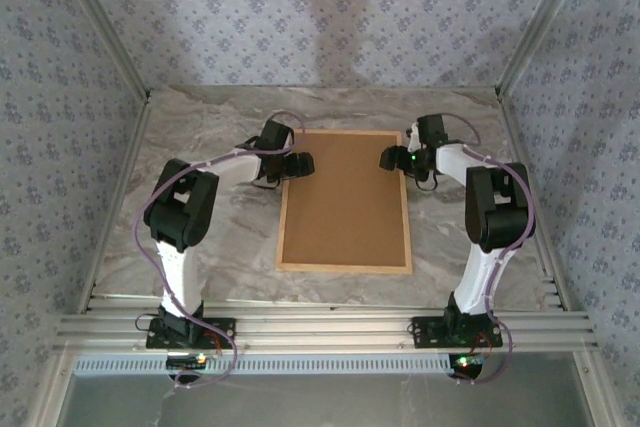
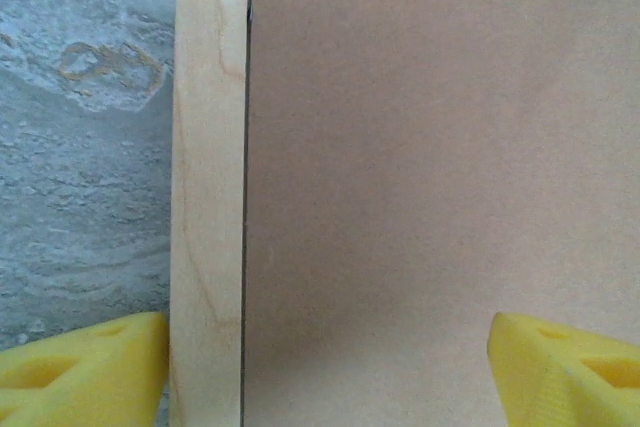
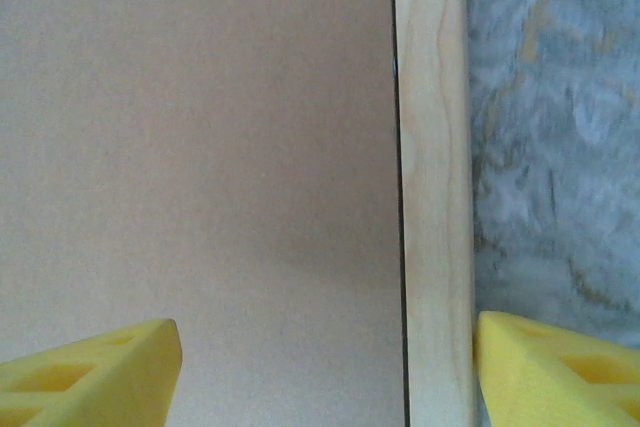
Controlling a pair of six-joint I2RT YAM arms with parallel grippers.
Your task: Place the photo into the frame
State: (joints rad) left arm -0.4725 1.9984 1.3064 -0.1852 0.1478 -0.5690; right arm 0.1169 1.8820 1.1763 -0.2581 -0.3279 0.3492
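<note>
The light-wood frame (image 1: pixel 343 267) lies flat in the middle of the table, filled by a plain brown backing board (image 1: pixel 345 197). The photo is hidden. My left gripper (image 1: pixel 297 165) sits over the frame's far left edge. In the left wrist view it (image 2: pixel 325 372) is open: one yellow finger (image 2: pixel 85 367) is outside the wooden rail (image 2: pixel 210 187), the other over the board (image 2: pixel 440 167). My right gripper (image 1: pixel 392 159) mirrors it at the far right edge. It (image 3: pixel 325 372) is open astride the rail (image 3: pixel 435 197), with the board (image 3: pixel 200 147) to the left.
The marble-patterned tabletop (image 1: pixel 220 247) surrounds the frame on all sides. Patterned walls with metal posts close in the back and sides. An aluminium rail (image 1: pixel 320 327) carrying both arm bases runs along the near edge.
</note>
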